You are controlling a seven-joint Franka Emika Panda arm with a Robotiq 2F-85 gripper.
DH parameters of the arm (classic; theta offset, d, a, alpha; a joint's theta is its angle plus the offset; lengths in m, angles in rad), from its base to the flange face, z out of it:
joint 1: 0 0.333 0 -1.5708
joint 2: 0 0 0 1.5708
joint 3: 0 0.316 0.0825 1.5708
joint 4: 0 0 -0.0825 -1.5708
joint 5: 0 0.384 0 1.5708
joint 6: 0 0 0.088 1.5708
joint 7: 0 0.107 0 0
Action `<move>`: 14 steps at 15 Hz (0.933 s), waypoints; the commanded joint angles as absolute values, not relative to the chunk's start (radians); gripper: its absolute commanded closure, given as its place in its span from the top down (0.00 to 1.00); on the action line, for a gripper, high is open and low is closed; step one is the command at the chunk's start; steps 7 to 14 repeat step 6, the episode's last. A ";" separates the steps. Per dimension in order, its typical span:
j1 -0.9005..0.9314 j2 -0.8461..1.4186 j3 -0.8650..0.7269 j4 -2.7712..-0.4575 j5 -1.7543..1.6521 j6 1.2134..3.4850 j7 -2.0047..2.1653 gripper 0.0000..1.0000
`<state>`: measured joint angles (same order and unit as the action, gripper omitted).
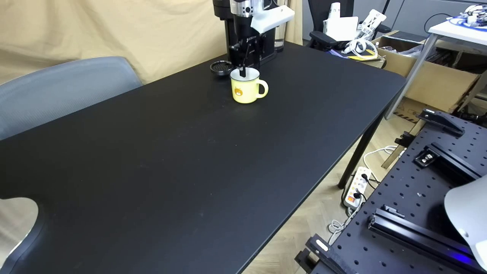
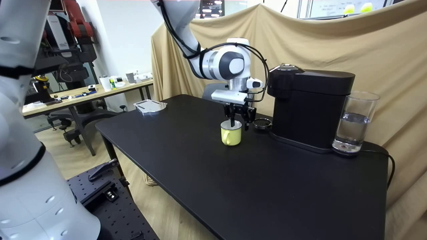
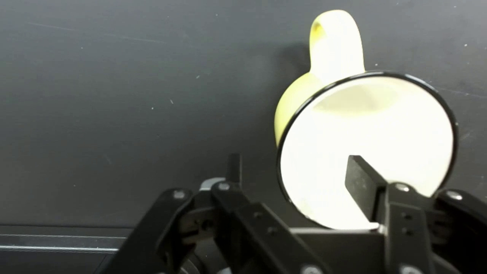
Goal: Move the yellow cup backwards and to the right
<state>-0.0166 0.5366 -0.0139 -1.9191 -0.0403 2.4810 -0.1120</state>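
The yellow cup [image 1: 243,91] stands upright on the black table, also seen in an exterior view [image 2: 232,136] beside the coffee machine. Its loop handle, white inside and dark rim show in the wrist view [image 3: 295,97]. A small bear-like mark is on its side. My gripper [image 2: 239,123] is over the cup with its fingers apart. In the wrist view the gripper [image 3: 295,167] has one finger inside the cup's mouth and the other outside the rim, with a gap on either side of the wall. Nothing is held between the fingers.
A black coffee machine [image 2: 308,110] with a glass water tank [image 2: 353,130] stands close to the cup at the curtain side. A round black drip tray [image 2: 262,123] sits right beside the gripper. A chair back [image 1: 68,91] stands along the table edge [image 1: 315,182].
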 commanded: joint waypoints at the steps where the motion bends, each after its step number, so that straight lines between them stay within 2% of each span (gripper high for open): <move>1: -0.008 0.455 -0.011 -1.957 -0.046 2.433 -0.084 0.99; 6: 0.036 0.344 -0.023 -1.988 -0.070 2.248 0.029 1.00; 14: 0.036 0.344 -0.023 -1.988 -0.070 2.248 0.029 1.00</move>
